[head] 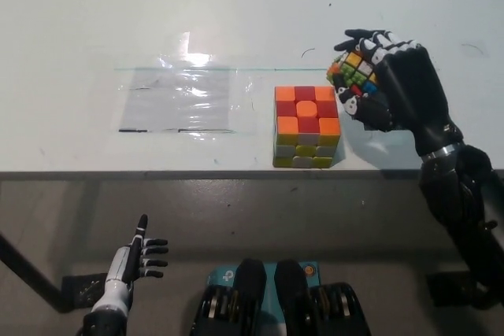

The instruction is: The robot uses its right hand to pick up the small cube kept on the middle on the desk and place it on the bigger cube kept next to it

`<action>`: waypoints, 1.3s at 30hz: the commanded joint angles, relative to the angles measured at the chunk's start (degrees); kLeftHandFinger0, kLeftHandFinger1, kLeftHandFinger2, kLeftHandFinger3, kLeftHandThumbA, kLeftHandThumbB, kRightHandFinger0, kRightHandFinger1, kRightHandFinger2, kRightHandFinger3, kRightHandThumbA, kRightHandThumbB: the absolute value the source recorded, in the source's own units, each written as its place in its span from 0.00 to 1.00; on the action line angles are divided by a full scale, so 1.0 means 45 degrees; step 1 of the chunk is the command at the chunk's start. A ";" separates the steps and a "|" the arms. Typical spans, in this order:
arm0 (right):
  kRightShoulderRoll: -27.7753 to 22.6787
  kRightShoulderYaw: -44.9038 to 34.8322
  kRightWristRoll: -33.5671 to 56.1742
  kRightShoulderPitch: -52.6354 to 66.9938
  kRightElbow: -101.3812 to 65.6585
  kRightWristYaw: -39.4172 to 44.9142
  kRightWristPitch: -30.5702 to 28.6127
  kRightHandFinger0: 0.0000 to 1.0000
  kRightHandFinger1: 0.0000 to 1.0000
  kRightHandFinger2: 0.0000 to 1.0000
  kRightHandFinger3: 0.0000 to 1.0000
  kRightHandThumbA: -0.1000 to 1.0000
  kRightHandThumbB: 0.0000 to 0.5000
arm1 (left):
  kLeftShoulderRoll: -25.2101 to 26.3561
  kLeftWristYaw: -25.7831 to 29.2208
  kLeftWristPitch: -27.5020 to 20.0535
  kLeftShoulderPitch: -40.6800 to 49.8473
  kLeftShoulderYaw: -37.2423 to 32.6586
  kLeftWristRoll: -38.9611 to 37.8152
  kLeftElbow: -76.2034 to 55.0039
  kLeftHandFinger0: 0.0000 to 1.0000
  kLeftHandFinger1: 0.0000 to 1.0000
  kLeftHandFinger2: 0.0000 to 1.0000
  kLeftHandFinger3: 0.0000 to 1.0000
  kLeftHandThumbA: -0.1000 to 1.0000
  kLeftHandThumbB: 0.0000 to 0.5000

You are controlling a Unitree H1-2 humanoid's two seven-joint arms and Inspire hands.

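Fingers: right hand (pixel 394 88) curled tight around small cube (pixel 352 74); left hand (pixel 140 256) spread, holding nothing.
Small cube: off the desk (pixel 236 13), just right of bigger cube (pixel 306 126), near its top right corner.
Left hand: low, below desk edge.

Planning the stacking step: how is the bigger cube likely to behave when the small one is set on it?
The bigger cube probably stays put: it sits flat on the desk with a broad level top. Its glossy tiles may let the small cube, held in the right hand, slide if placed off-centre.
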 commanded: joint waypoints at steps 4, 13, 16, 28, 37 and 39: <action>0.0142 -0.0036 -0.0010 -0.0707 -0.1232 0.0897 -0.0018 0.00 0.38 0.69 0.39 0.00 0.52 | 0.0159 0.0345 -0.0384 -0.0103 -0.0043 0.0174 -0.0027 0.50 0.52 0.60 0.55 1.00 0.13; 0.0621 0.0045 0.0033 -0.0326 -0.1352 0.1593 0.0125 0.00 0.29 0.54 0.24 0.00 0.41 | 0.0183 0.0259 -0.0251 0.0020 -0.0068 0.0182 -0.0233 0.51 0.52 0.59 0.53 1.00 0.12; 0.0812 0.0135 -0.0106 -0.0285 -0.1119 0.1473 0.0006 0.00 0.33 0.64 0.31 0.00 0.41 | 0.0224 0.0263 -0.0282 0.0016 -0.0113 0.0253 -0.0246 0.57 0.57 0.65 0.58 1.00 0.15; 0.1043 0.0235 -0.0213 0.0000 -0.0738 0.1432 -0.0127 0.17 0.58 0.80 0.57 0.00 0.40 | 0.0170 0.0235 -0.0143 0.0030 -0.0008 0.0165 -0.0408 0.53 0.54 0.60 0.53 1.00 0.25; 0.1051 0.0112 -0.0158 0.0173 -0.0477 0.1230 -0.0200 0.22 0.61 0.88 0.76 0.00 0.23 | 0.0217 0.0247 -0.0263 -0.0124 -0.0038 0.0234 -0.0282 0.52 0.53 0.62 0.53 1.00 0.26; 0.1189 0.0146 -0.0228 0.0190 -0.0608 0.1818 0.0510 0.13 0.49 0.79 1.00 0.00 0.00 | 0.0211 0.0331 -0.0130 -0.0133 -0.0027 0.0268 -0.0325 0.53 0.55 0.63 0.53 1.00 0.28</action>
